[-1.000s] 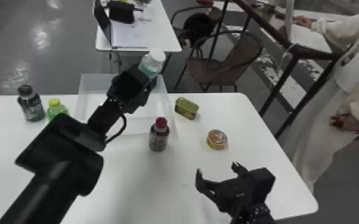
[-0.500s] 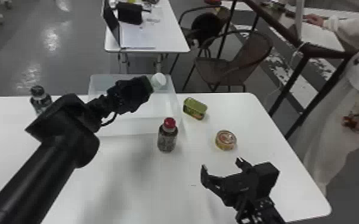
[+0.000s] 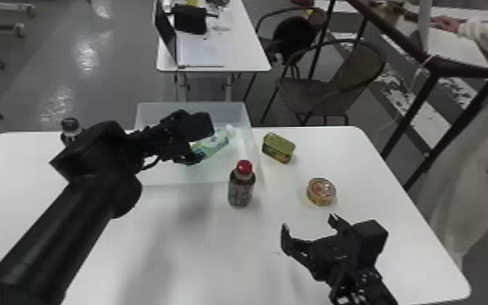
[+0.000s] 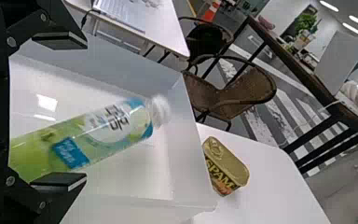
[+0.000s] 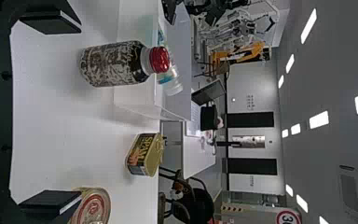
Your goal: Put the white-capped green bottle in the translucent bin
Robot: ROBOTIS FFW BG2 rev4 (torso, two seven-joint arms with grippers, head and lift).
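In the head view, my left gripper is over the translucent bin, its fingers parted. The white-capped green bottle slants inside the bin, right by those fingers. From the left wrist, my left gripper has its fingers wide on either side of the bottle, neither pressed against it; the bottle's base end is cut off. The right wrist view catches the bottle's upper part behind the bin wall. My right gripper, low at the right, is parked and open; its own wrist view shows the gripper holding nothing.
A red-capped dark bottle stands just in front of the bin. To its right are a rectangular tin and a round can. Another dark bottle is partly behind my left arm.
The green bottle has gone from upright above the bin to slanting down inside it. My left gripper has lowered and opened. The head view has shifted slightly; the right arm holds its pose.
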